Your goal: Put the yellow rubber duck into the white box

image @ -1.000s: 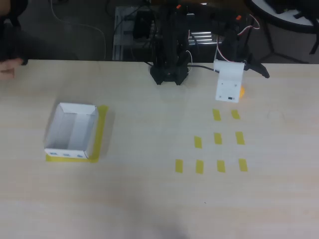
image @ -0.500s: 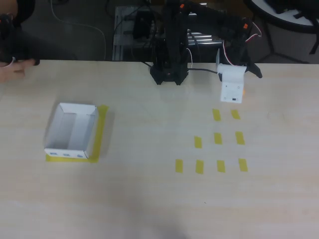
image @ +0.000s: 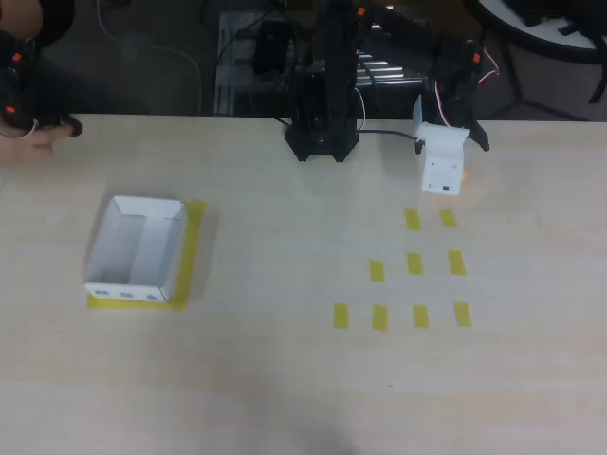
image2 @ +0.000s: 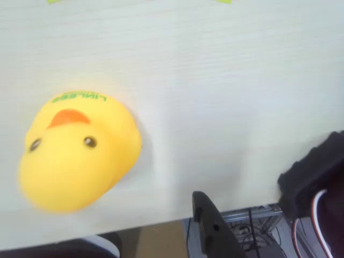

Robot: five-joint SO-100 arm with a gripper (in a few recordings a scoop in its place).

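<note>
Overhead, the pincer's white plate (image: 442, 159) hides nearly all of the yellow rubber duck (image2: 79, 156); the pincer is open. The white box (image: 138, 249) sits well apart on the worktop (image: 285, 379).

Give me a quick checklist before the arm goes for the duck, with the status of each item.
1. Duck located: ok, on the table near its far edge, close under the wrist camera.
2. Tool near the duck: ok, above that far-right spot in the overhead view.
3. Tool open: ok, its fingers are wide apart.
4. Duck held: not ok, it lies free.
5. Box ready: ok, open side up, nothing in it, at the left.
6. Path to the box: ok, bare tabletop between.
</note>
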